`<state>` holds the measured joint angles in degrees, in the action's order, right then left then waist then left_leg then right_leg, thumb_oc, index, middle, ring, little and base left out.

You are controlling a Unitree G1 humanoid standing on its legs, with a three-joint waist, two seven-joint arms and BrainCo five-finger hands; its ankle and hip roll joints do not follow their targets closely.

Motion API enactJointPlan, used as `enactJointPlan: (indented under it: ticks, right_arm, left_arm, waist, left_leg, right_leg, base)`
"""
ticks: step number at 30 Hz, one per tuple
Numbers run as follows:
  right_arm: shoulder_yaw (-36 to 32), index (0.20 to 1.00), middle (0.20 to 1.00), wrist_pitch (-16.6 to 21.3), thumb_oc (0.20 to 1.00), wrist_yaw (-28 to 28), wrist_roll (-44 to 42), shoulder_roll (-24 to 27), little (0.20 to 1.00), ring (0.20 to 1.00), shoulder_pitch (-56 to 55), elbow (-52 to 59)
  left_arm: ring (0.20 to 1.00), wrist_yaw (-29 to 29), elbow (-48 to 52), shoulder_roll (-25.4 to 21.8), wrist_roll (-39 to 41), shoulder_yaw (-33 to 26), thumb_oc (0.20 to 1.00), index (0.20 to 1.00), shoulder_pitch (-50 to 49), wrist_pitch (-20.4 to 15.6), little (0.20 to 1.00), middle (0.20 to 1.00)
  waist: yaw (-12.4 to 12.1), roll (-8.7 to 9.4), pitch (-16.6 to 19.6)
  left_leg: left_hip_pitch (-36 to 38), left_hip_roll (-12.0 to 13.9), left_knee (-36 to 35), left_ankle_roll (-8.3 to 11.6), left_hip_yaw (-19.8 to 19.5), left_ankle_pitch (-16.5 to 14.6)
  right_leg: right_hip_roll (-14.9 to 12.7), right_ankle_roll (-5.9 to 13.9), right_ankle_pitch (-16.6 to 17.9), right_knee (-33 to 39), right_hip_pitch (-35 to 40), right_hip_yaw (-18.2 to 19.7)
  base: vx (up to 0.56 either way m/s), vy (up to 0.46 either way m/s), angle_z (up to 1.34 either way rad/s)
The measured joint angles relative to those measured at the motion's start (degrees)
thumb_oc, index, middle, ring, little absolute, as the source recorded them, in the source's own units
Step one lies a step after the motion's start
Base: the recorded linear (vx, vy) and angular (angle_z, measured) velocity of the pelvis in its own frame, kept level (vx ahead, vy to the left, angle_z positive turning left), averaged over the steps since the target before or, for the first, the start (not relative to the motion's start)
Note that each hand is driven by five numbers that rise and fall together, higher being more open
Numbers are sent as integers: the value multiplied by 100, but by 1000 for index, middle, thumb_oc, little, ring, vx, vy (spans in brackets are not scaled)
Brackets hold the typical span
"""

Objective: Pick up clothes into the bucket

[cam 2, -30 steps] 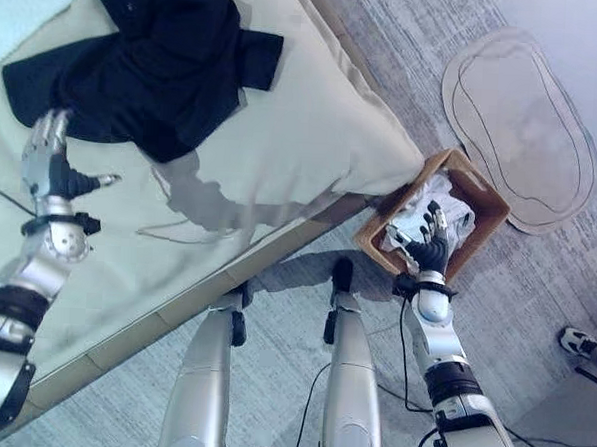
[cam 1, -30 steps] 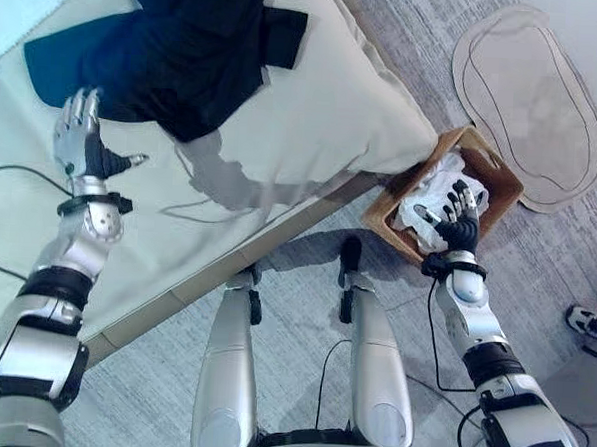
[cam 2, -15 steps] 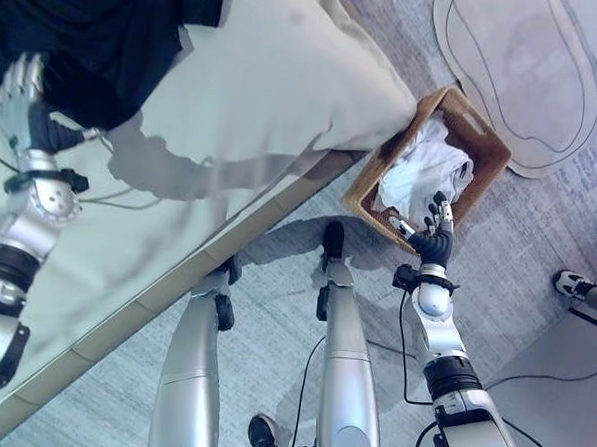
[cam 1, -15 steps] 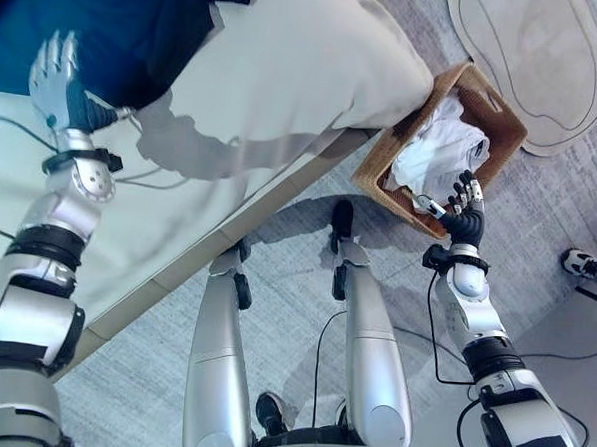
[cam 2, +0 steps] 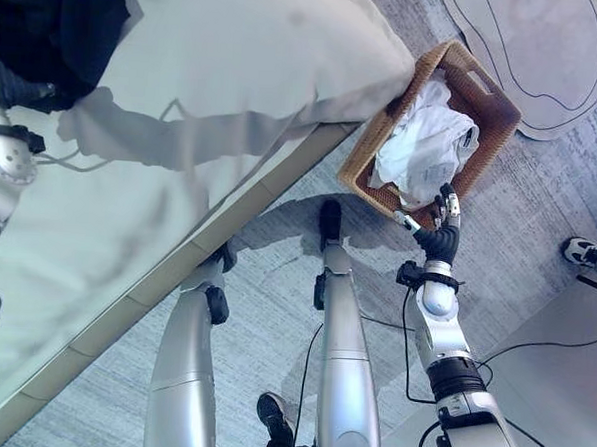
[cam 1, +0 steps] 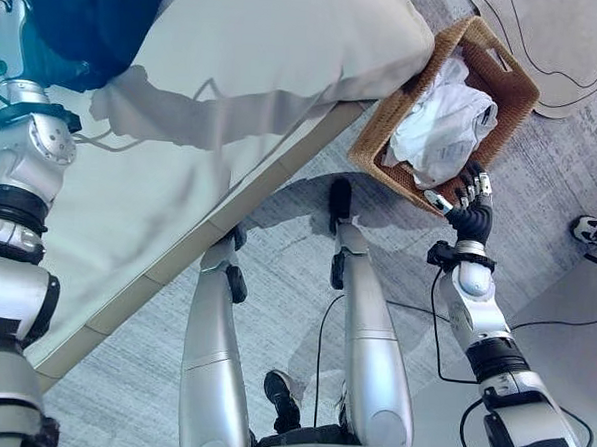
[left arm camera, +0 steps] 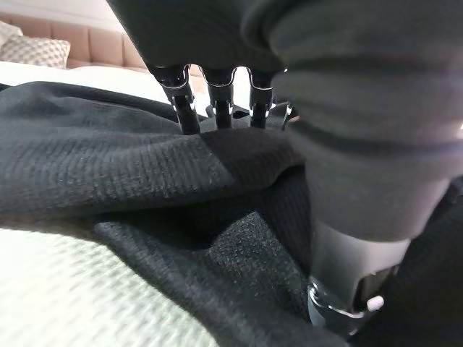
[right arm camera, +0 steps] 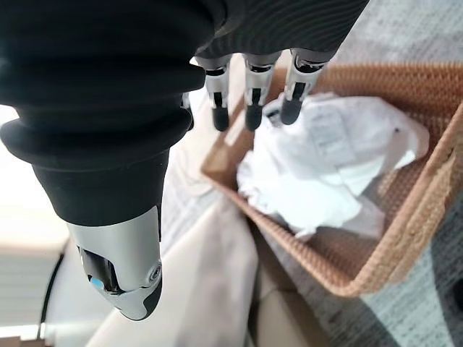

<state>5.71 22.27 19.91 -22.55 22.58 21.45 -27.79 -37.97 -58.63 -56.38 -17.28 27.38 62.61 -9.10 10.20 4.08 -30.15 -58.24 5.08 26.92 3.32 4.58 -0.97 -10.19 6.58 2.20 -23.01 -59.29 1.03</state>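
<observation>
A dark garment [cam 1: 89, 17] lies on the bed at the far left. My left hand [cam 1: 7, 18] rests on it with straight fingers; in the left wrist view the fingers [left arm camera: 217, 94] reach over a fold of the dark cloth [left arm camera: 108, 166], which hides their tips, and the thumb lies on the cloth. A woven brown basket [cam 1: 379, 128] stands on the floor by the bed's corner, holding crumpled white clothes [cam 1: 444, 121]. My right hand [cam 1: 470, 207] hovers at the basket's near edge, open and empty, its fingers [right arm camera: 249, 101] pointing over the white clothes [right arm camera: 325, 173].
The bed has a beige cover [cam 1: 266, 72] whose corner hangs over the basket's side. A pale rug [cam 1: 563, 47] lies on the grey carpet beyond the basket. A person's shoe [cam 1: 590, 231] shows at the right edge.
The camera has tilted downward. My left hand has moved forward from the bare cover onto the dark garment. My right hand has drawn back from over the white clothes to the basket's near edge.
</observation>
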Motion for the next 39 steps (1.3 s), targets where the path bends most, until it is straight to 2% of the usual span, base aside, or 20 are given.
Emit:
enactJointPlan:
  ticks: [1, 2, 3, 9, 15, 19, 22, 23, 24, 26, 29, 31, 36, 38, 39]
  right_arm:
    - [-42, 1000, 1000, 0, 1000, -10, 0, 0, 1000, 1000, -43, 10]
    - [-78, 1000, 1000, 1, 1000, -14, -1, 8, 1000, 1000, -107, 11]
    - [-80, 1000, 1000, 1, 1000, -23, 0, 15, 1000, 1000, -161, 23]
    - [-82, 1000, 1000, -4, 1000, -209, -9, 12, 1000, 1000, -195, 24]
    - [-82, 1000, 1000, -5, 1000, -313, -11, 16, 1000, 1000, -194, 19]
    - [-67, 1000, 1000, -9, 1000, -333, -13, 4, 1000, 1000, -194, -40]
    - [-64, 1000, 1000, -17, 1000, -347, -13, 33, 1000, 1000, -200, -89]
    - [-61, 1000, 1000, -16, 1000, -353, -11, 34, 1000, 1000, -247, -102]
    - [-57, 1000, 1000, -18, 1000, -358, -11, 29, 1000, 1000, -272, -179]
    - [-74, 1000, 1000, -21, 1000, -360, -8, 34, 1000, 1000, -294, -210]
    - [-102, 1000, 1000, -132, 1000, -362, 15, 41, 1000, 1000, -421, -263]
    - [-85, 1000, 1000, -184, 1000, -391, 73, 21, 1000, 1000, -527, -263]
    - [-156, 1000, 1000, -359, 1000, -463, 405, 50, 1000, 1000, -730, -207]
    - [-200, 1000, 1000, -359, 1000, -475, 550, 80, 1000, 1000, -876, -183]
    - [-228, 1000, 1000, -374, 1000, -504, 696, 117, 1000, 1000, -858, -182]
  left_arm:
    - [1000, 13, -1, -15, 0, 26, 1000, 1000, 24, 0, 1000, 1000]
    - [398, 68, -16, -41, 0, 99, 398, 398, 92, 2, 398, 398]
    - [200, 144, -58, -39, 1, 136, 200, 200, 151, 1, 200, 200]
    - [200, 625, -425, -82, 2, 334, 200, 200, 860, 99, 200, 200]
    - [200, 758, -493, -83, 2, 290, 200, 200, 862, 96, 200, 200]
    - [200, 893, -433, -15, 0, 291, 200, 200, 581, 89, 200, 200]
    - [200, 984, -85, 217, -1, 14, 200, 200, 23, 89, 200, 200]
    - [200, 984, -49, 279, 3, 0, 200, 200, -135, 62, 200, 200]
    - [200, 1009, -39, 446, 31, -257, 200, 200, -380, -13, 200, 200]
    - [200, 1046, 66, 544, 97, -415, 200, 200, -660, -27, 200, 200]
    - [200, 1091, 860, 628, 131, -893, 200, 200, -1447, -178, 200, 200]
    - [200, 1121, 966, 708, 134, -958, 200, 200, -1780, -203, 200, 200]
    - [200, 1260, 2175, 892, 284, -1788, 200, 200, -3119, -298, 200, 200]
    - [200, 1288, 2479, 1025, 277, -1808, 200, 200, -3518, -413, 200, 200]
    - [200, 1330, 2757, 1042, 224, -1868, 200, 200, -3703, -391, 200, 200]
  waist:
    - [-2, 0, 0]
    - [-2, -1, 1]
    - [11, -1, 1]
    - [4, -1, 7]
    - [14, -1, 10]
    - [11, -1, 15]
    - [3, 1, 57]
    - [-2, -6, 208]
    - [-15, -2, 358]
    - [-15, -5, 376]
    - [-80, -15, 405]
    - [-215, -21, 411]
    - [-497, -76, 431]
    - [-517, -158, 603]
    - [-690, -233, 683]
  left_leg:
    - [-18, -1, 6, 0, 0, 0]
    - [-70, -5, 26, 0, -11, 0]
    - [-120, -12, 56, 3, -13, 3]
    - [-168, -40, 87, -5, -18, -1]
    - [-116, -38, 79, 6, -20, 29]
    - [257, -80, -23, -78, -15, 95]
    - [744, -130, -262, -75, -35, 88]
    - [752, -140, -281, -81, -33, 81]
    - [836, -152, -362, -53, -36, 60]
    - [1043, -183, -409, -52, -79, 58]
    - [1508, -248, -670, -43, -131, 54]
    - [1953, -262, -858, -30, -145, 59]
    - [3132, -308, -1395, -46, -260, 166]
    - [3460, -338, -1570, -46, -403, 170]
    - [3574, -345, -1646, -43, -475, 172]
  right_leg:
    - [0, 2, 2, 7, -14, 0]
    - [1, 2, 11, 11, -53, 2]
    - [-1, -3, 17, -15, -95, 2]
    - [-4, -7, 29, -30, -134, 2]
    - [3, -47, 100, -41, -74, -8]
    - [-33, -22, 154, -13, 277, -22]
    - [-114, -57, 73, 85, 723, -67]
    - [-124, -24, 42, 123, 724, -68]
    - [-132, 7, 16, 181, 819, -74]
    - [-170, 14, 11, 283, 1076, -148]
    - [-209, 37, 27, 542, 1587, -216]
    - [-230, 33, 51, 740, 2060, -293]
    - [-246, 73, 75, 1265, 3354, -589]
    - [-265, 86, 16, 1405, 3742, -735]
    - [-296, 107, -34, 1445, 3924, -837]
  base:
    - [0, 0, 0]
    - [0, 0, 0]
    - [0, 0, 0]
    - [0, 0, 0]
    - [0, 0, 0]
    - [-45, -13, 3]
    - [-20, -31, 11]
    - [27, -28, 9]
    - [42, -28, 6]
    - [43, -34, 9]
    - [56, -37, 9]
    - [81, -66, 7]
    - [103, -72, 17]
    - [84, -85, 37]
    - [76, -87, 26]
